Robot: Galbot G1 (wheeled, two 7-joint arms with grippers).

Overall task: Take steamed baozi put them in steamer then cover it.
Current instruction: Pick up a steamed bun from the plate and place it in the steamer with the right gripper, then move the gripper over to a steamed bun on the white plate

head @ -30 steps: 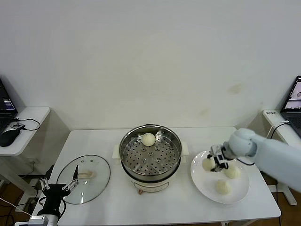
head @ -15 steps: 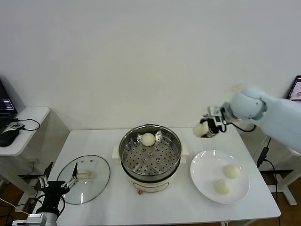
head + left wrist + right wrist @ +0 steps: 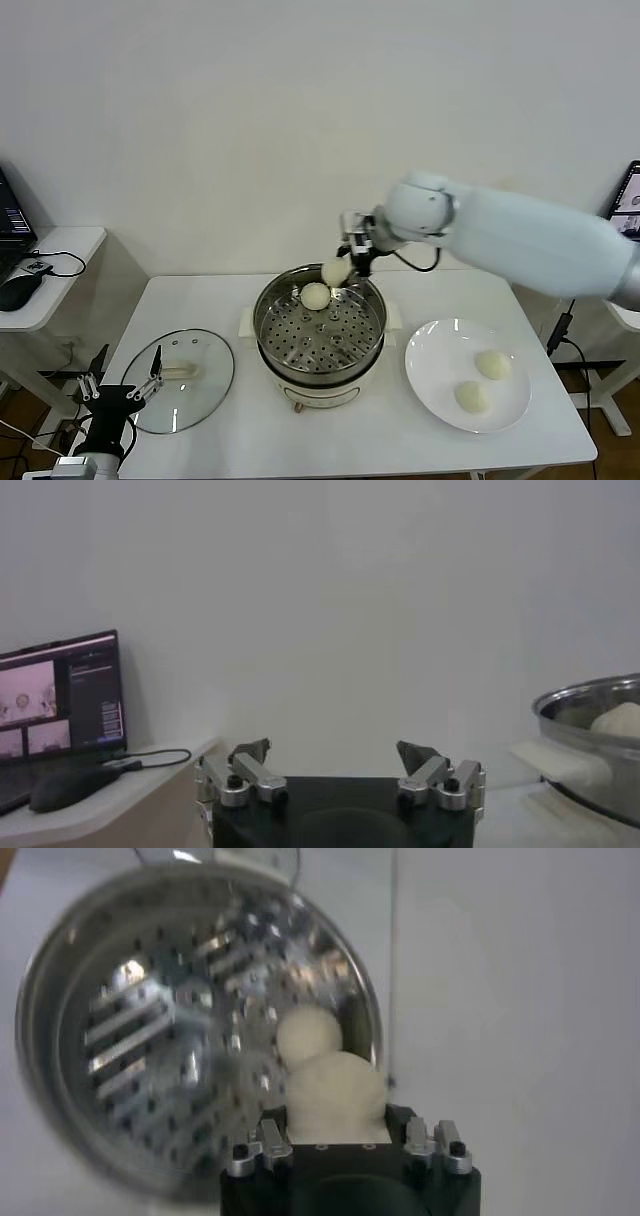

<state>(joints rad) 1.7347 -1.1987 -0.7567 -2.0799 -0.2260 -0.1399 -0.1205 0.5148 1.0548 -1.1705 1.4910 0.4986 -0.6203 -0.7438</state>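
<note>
Here the right gripper holds a bun pinched between its fingers, above the far rim of the steamer, just beside the bun already on the tray. Two more buns wait on the plate. The left gripper hangs parked with its claw wide, near the lid lying on the table. The likely risk: letting go here could drop the held bun onto the seated one or the rim, so it rolls off. Squeezing harder could dent the soft dough.
</note>
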